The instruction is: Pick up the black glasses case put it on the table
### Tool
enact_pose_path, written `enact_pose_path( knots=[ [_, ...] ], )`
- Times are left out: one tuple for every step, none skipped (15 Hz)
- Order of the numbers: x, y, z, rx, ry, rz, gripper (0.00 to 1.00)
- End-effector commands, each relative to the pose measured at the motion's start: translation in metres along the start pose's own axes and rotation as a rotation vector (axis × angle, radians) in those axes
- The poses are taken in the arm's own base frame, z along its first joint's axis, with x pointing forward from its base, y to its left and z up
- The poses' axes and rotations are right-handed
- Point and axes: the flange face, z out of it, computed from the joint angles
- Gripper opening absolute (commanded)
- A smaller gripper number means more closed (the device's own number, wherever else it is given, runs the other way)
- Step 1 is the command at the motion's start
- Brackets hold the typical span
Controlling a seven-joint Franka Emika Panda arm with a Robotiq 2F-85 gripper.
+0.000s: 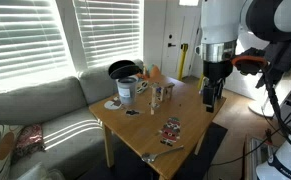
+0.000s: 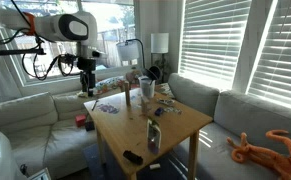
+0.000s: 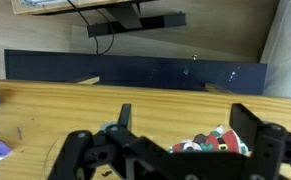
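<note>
The black glasses case (image 1: 122,68) lies on top of the white-and-blue cup (image 1: 126,91) at the table's corner nearest the sofa; it also shows in an exterior view (image 2: 150,73). The light wood table (image 1: 190,115) stands in the middle of both exterior views (image 2: 180,125). My gripper (image 1: 213,96) hangs open and empty well above the table's edge, far from the case (image 2: 88,88). In the wrist view the open fingers (image 3: 185,113) frame bare wood and a flat red Santa figure (image 3: 221,139). The case is out of the wrist view.
A clear glass (image 1: 160,93) and an orange item (image 1: 153,72) stand near the cup. A patterned packet (image 1: 171,129) lies mid-table. A grey sofa (image 1: 45,112) runs behind the table, with an orange plush toy (image 2: 260,148) on it. A lamp (image 2: 130,45) stands beyond.
</note>
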Motion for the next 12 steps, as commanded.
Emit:
enact_pose_path(
  knots=[
    [0.0, 0.0, -0.001, 0.0, -0.001, 0.0, 1.0],
    [0.005, 0.003, -0.01, 0.043, 0.033, 0.07, 1.0],
    [0.008, 0.005, -0.016, 0.073, 0.053, 0.113, 1.0],
    [0.013, 0.008, -0.026, 0.104, 0.076, 0.158, 1.0],
    [0.015, 0.011, -0.034, 0.13, 0.097, 0.192, 1.0],
    [0.017, 0.012, -0.043, 0.152, 0.123, 0.234, 1.0],
    [0.017, 0.013, -0.046, 0.143, 0.147, 0.249, 1.0],
    [0.018, 0.012, -0.032, 0.105, 0.118, 0.192, 1.0],
    [0.019, 0.013, -0.038, 0.115, 0.132, 0.21, 1.0],
    [0.019, 0.014, -0.041, 0.119, 0.138, 0.22, 1.0],
    [0.019, 0.014, -0.042, 0.12, 0.14, 0.225, 1.0],
    [0.019, 0.014, -0.042, 0.121, 0.14, 0.226, 1.0]
  ],
)
